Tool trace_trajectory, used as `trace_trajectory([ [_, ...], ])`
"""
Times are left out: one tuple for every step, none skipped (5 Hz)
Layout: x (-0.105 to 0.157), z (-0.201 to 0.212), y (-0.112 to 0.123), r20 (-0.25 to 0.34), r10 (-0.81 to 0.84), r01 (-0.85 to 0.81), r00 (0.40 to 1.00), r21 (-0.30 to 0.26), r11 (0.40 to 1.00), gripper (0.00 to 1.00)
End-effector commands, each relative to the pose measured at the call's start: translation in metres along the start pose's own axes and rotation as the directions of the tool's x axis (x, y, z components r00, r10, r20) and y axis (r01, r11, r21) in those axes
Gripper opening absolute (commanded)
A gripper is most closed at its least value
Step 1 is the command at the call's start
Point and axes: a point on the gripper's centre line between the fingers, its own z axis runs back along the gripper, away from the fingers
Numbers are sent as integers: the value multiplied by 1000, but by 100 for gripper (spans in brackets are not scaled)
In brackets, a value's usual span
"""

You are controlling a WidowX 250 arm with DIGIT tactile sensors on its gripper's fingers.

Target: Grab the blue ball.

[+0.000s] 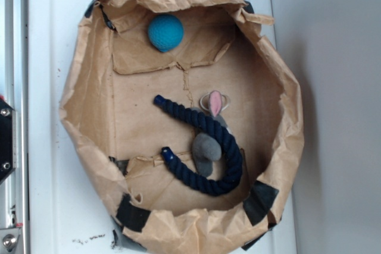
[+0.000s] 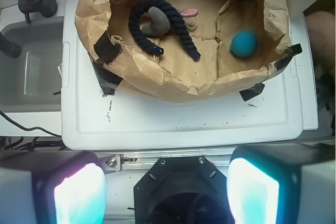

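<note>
My claw [image 2: 167, 182] stands open at the bottom of the wrist view, its two pale pads wide apart, empty, and well outside the bin. The step in hand is the approach. I judge I must clear the crumpled rim, descend vertically over the ball with jaws spread, and close across its middle, since a round body can squirt from an off-centre pinch.

Inspected, largest to smallest:
- White moulded plastic lid [image 1: 53, 87]: smooth, scuffed.
- Brown kraft-paper bin [image 1: 89, 93]: creased walls, black tape patches, flat cardboard floor.
- Dark navy twisted rope [image 1: 229, 141]: thick, curled into a hook.
- Grey plush mouse [image 1: 206, 150]: soft, with a pink ear, touching the rope.
- Small teal-blue dimpled ball [image 1: 165, 33]: matte, alone in the upper-left of the exterior view, near the wall and well apart from the rope.
</note>
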Motion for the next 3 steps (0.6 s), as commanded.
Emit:
trace_trajectory([
  [0, 0, 0, 0, 0, 0, 1000, 0, 1000, 100],
  [28, -5, -7, 7, 43, -43, 999, 14, 999, 100],
  [65, -14, -10, 0, 89, -89, 996, 28, 996, 100],
])
